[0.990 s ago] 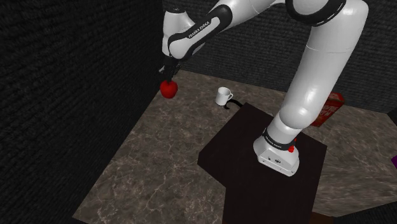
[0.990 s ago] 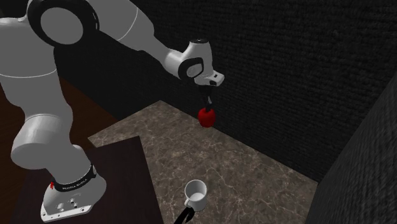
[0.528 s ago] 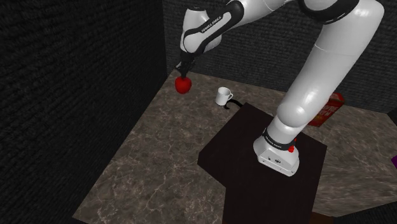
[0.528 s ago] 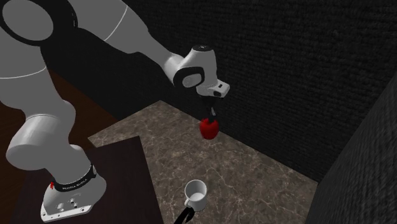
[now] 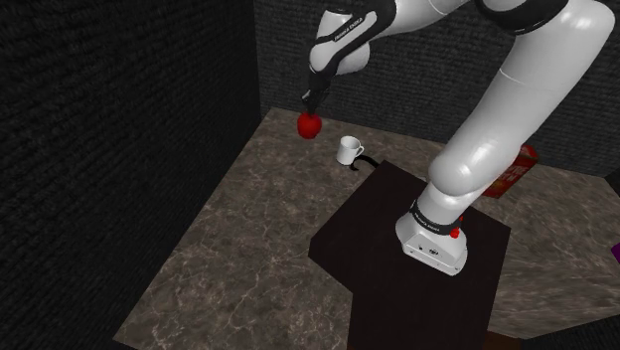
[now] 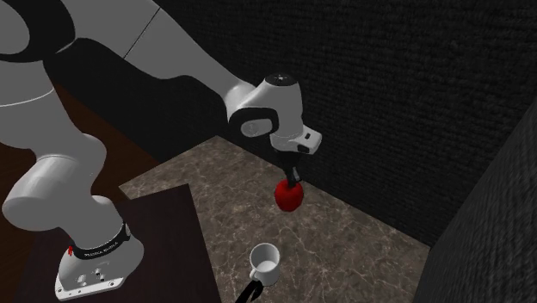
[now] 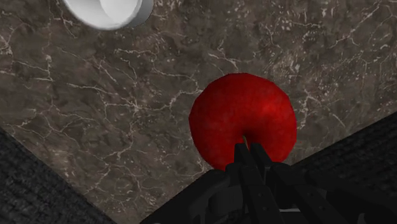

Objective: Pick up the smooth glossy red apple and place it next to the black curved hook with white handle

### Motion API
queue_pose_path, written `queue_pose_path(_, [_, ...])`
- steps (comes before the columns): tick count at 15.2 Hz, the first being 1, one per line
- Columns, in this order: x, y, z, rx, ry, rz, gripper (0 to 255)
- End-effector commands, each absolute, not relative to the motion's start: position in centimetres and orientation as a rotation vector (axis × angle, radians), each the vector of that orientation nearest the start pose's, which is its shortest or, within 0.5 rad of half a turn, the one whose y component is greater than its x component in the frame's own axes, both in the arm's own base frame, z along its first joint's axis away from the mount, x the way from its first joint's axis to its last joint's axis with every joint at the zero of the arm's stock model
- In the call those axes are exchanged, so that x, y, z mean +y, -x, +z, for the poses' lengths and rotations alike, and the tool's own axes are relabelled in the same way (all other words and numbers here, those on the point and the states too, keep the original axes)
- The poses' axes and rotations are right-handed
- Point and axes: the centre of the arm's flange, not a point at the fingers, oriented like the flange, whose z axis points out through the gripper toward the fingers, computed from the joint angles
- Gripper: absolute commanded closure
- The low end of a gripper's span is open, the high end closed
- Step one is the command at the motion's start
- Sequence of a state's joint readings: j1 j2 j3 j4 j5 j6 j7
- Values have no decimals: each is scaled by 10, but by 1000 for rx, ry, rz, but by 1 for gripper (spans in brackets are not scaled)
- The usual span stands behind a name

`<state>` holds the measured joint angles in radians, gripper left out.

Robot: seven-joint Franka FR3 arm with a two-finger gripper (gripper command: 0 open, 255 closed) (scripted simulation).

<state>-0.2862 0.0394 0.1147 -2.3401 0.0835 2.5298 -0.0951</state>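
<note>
Single-arm transfer, carrying stage. The tool [image 5: 310, 103] [image 6: 294, 178] is clenched on the red apple [image 5: 309, 125] [image 6: 288, 196], its two black fingers drawn close together and pinching the fruit at its top rather than spanning its full width, as the wrist view shows [image 7: 250, 150]. The apple [image 7: 242, 118] hangs below the tool and appears clear of the marble-patterned table [image 5: 248, 219], over the far corner near the dark wall [image 5: 119, 119]. The hook [image 5: 350, 151] [image 6: 262, 262], a white cup-shaped handle with a black curved piece trailing toward the stand [image 5: 397, 244], sits on the table near the apple but apart from it; in the wrist view the rim of its white handle [image 7: 108, 9] lies beyond the fruit. Judged risks: the narrow grip on a smooth, round body could let the apple pivot or slip out if the arm swings or stops sharply. Released from a height, the apple would likely roll away from the hook. A descent aimed too close could strike the light handle and push it out of place, and a stop too far off leaves the fruit not truly beside it.
</note>
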Motion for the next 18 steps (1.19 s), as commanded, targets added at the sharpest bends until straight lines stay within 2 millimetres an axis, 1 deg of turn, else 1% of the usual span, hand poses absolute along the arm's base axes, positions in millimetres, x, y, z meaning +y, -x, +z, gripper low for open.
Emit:
queue_pose_path(1, [-115, -506, 333, 215, 3088, -243, 255])
queue_pose_path(12, [-254, -461, 334, 215, 3088, -243, 255])
queue_pose_path(13, [-269, -457, 334, 215, 3088, -243, 255])
queue_pose_path(18, [-269, -457, 307, 215, 3088, -243, 255])
